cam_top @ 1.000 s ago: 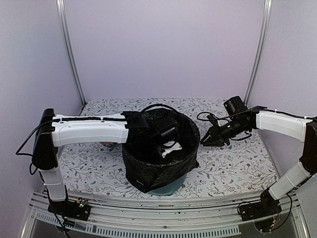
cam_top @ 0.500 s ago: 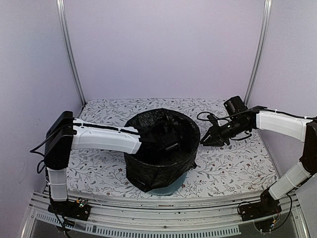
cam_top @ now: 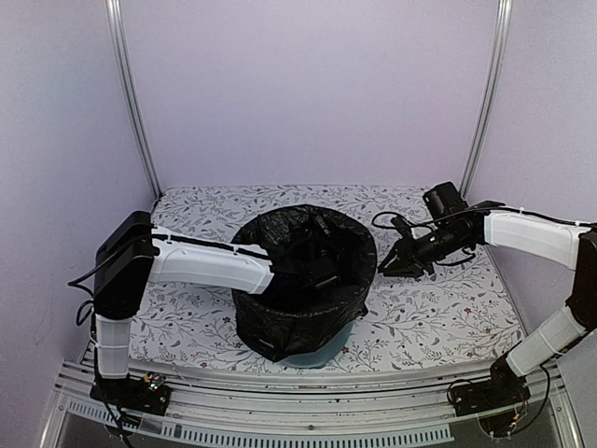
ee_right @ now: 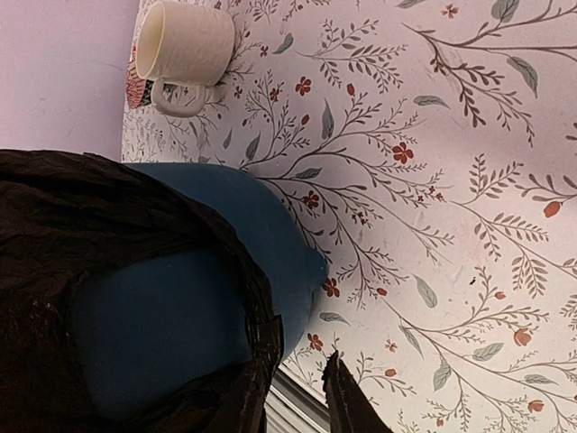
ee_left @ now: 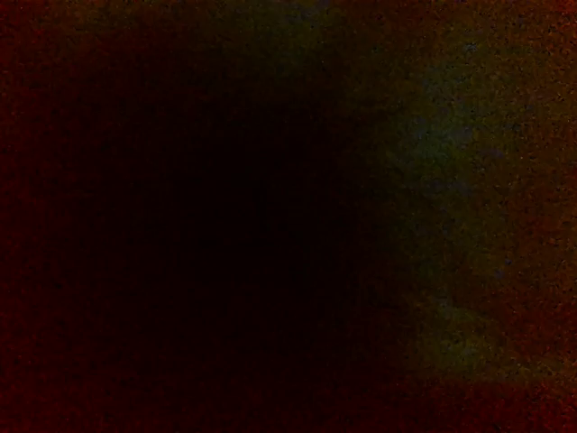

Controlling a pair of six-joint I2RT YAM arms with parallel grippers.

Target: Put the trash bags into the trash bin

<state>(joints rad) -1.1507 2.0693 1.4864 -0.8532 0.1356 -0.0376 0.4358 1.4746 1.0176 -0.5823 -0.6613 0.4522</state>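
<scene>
left tool (cam_top: 315, 269) deep inside the black trash bag (cam_top: 289, 327), spread or pressed together: cannot tell. right tool (cam_top: 387, 266) just beside the rim, partly open. bag lining and draping teal trash bin (ee_right: 180, 343), mid-worktop (cam_top: 438, 317). cream mug (ee_right: 185, 45) nearby.

no readable text, no labels, no brands, no numbers

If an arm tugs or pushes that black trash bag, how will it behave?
Probably floppy: the black trash bag drapes in crinkled folds over the teal bucket rather than holding a shape. Its glossy film looks thin, so it is likely light and somewhat slippery. A tug may slide it off the rim, since it hangs loosely.
</scene>
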